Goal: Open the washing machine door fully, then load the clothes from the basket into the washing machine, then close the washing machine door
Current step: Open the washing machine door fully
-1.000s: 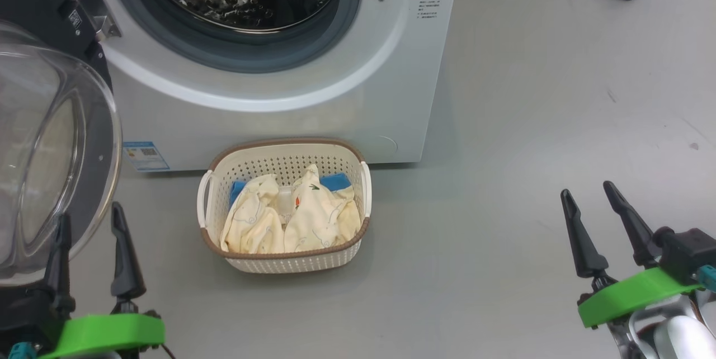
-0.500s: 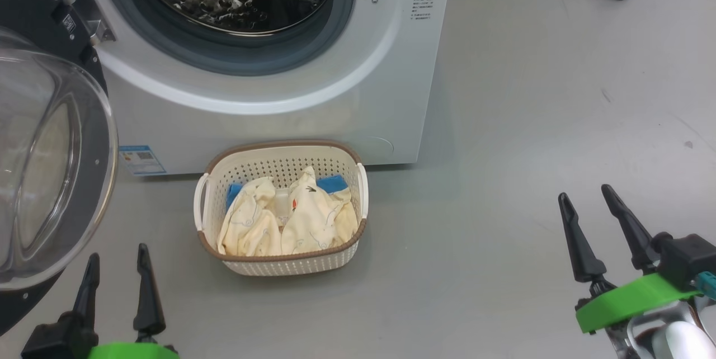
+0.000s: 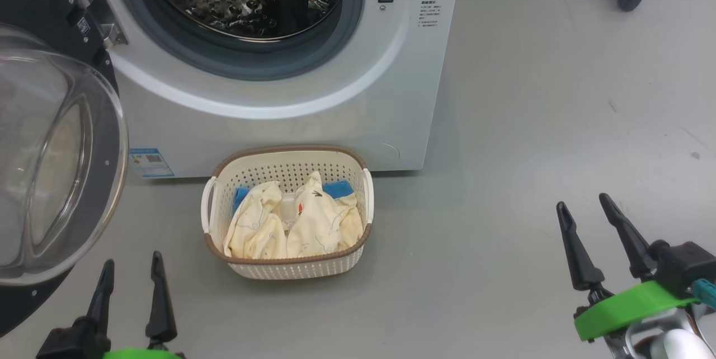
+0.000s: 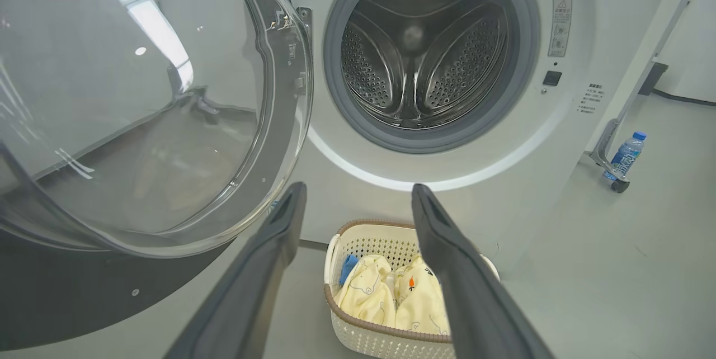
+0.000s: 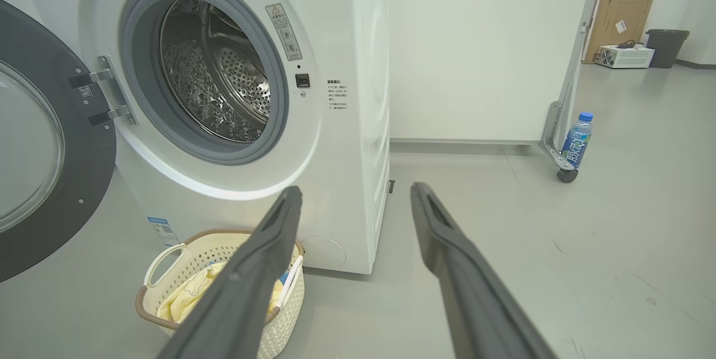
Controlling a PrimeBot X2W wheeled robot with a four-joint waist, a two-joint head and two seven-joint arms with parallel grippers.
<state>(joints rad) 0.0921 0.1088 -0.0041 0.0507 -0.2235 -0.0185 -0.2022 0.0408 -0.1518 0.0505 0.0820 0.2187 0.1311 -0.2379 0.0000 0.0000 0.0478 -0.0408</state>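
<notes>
Grey floor (image 3: 503,152) under basket (image 3: 288,150); left end effector (image 3: 132,259), right end effector (image 3: 582,201) spread, seemingly empty.

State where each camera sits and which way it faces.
Head view: on the head, looking down at the basket and washing machine; open left gripper and right gripper at the bottom corners.
Left wrist view: low behind the left fingers, facing the drum; open washing machine door at left.
Right wrist view: low behind the right fingers, facing the machine obliquely.
Shared: both wrist views show the bottle.
</notes>
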